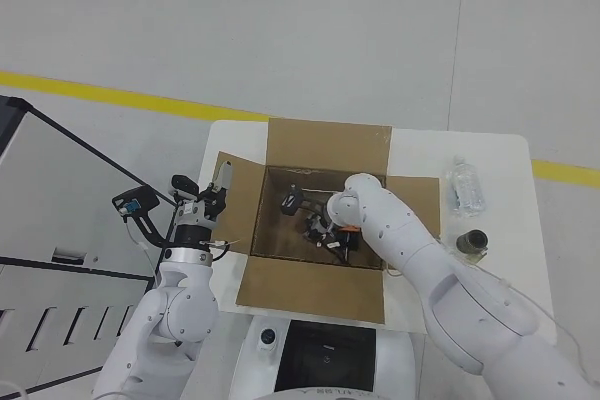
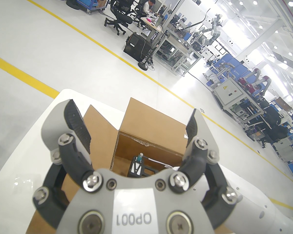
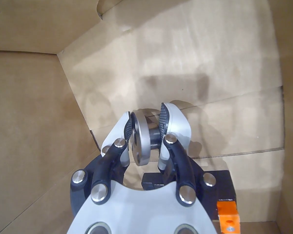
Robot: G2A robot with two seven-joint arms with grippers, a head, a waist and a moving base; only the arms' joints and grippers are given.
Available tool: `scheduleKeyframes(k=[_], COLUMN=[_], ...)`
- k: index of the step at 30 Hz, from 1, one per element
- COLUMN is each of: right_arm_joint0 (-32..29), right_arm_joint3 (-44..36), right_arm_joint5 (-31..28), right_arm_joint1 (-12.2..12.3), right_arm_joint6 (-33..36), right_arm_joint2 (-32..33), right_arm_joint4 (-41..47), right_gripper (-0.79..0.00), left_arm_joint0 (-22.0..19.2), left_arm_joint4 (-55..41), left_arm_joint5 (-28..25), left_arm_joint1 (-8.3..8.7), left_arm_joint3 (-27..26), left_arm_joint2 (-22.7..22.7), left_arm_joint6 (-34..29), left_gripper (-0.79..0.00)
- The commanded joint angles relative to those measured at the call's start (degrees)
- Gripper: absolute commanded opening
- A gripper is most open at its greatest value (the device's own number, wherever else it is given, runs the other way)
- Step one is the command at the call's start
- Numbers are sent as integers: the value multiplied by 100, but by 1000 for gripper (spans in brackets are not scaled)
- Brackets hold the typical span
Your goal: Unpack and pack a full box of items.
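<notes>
Right gripper [image 3: 145,114] is clamped around one metal flange [image 3: 140,144] inside the one box [image 3: 161,37]; left gripper [image 2: 132,108], jaws apart, at its edge.

robotics lab hall, yellow floor lines [image 2: 22,75], workbenches [image 2: 175,49], robot arms [image 2: 213,28], office chairs [image 2: 120,3]

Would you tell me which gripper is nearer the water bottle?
Right. The right gripper is inside the cardboard box beside the water bottle; the left gripper is by the box's opposite flap.

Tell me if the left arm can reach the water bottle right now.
Probably not: the left arm, jaws open, sits left of the box; the water bottle lies right of it, with the right arm down in the box between.
</notes>
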Motion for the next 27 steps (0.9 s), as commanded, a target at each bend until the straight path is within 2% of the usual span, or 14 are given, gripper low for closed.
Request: scheduleKeyframes(k=[1, 9, 14, 18, 22, 27], right_arm_joint0=[25, 189, 205, 114, -263, -1540], right_arm_joint3=[30, 97, -227, -779, -1919, -4527], right_arm_joint5=[-128, -794, -731, -551, -131, 645], right_arm_joint1=[10, 176, 381, 654, 1035, 1562], right_arm_joint6=[-63, -257, -433, -617, -771, -302], right_arm_joint2=[44, 316, 493, 748, 1123, 1724], right_arm_joint4=[68, 323, 155, -136, -786, -2027], right_gripper=[-785, -785, -785, -785, -785, -785], left_arm_joint0=[1, 1, 1, 1, 1, 1], left_arm_joint4=[0, 0, 0, 0, 0, 0], left_arm_joint5=[-1, -1, -1, -1, -1, -1], left_arm_joint1=[0, 0, 0, 0, 0, 0], left_arm_joint3=[0, 0, 0, 0, 0, 0], left_arm_joint2=[0, 0, 0, 0, 0, 0], left_arm_joint6=[0, 0, 0, 0, 0, 0], left_gripper=[0, 0, 0, 0, 0, 0])
